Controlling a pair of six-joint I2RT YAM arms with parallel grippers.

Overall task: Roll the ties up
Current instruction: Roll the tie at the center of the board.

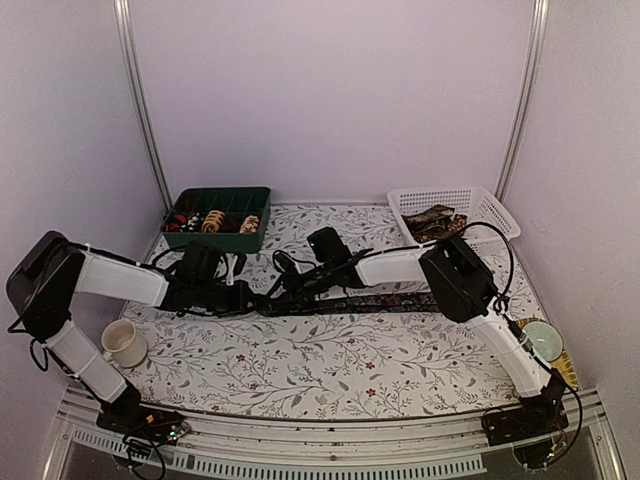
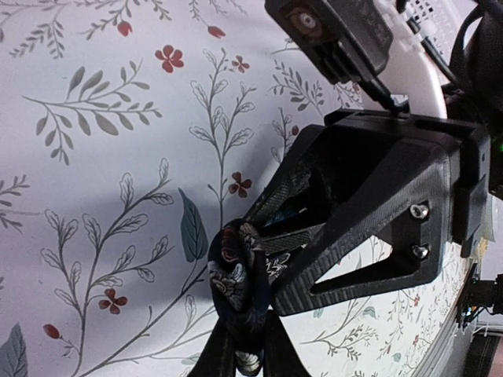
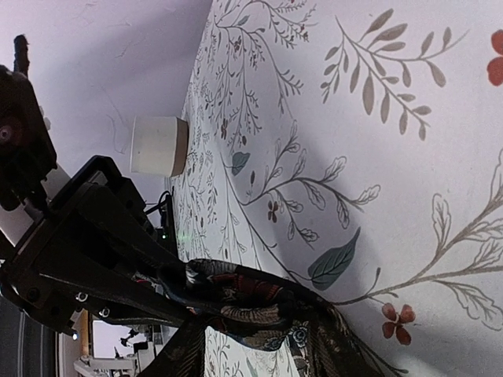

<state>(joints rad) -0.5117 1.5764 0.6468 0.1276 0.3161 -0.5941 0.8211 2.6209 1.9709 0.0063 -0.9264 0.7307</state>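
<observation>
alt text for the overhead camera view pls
The left arm and right arm meet mid-table on a flowered tablecloth, jaws gripping the left end of a dark tie stretched rightward. Behind are a green tray with rolled ties and a white basket of loose ties; a white cup sits near left.

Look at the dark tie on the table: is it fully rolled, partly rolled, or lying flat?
Partly rolled: one end of the tie is wound into a coil; the rest lies flat.
</observation>
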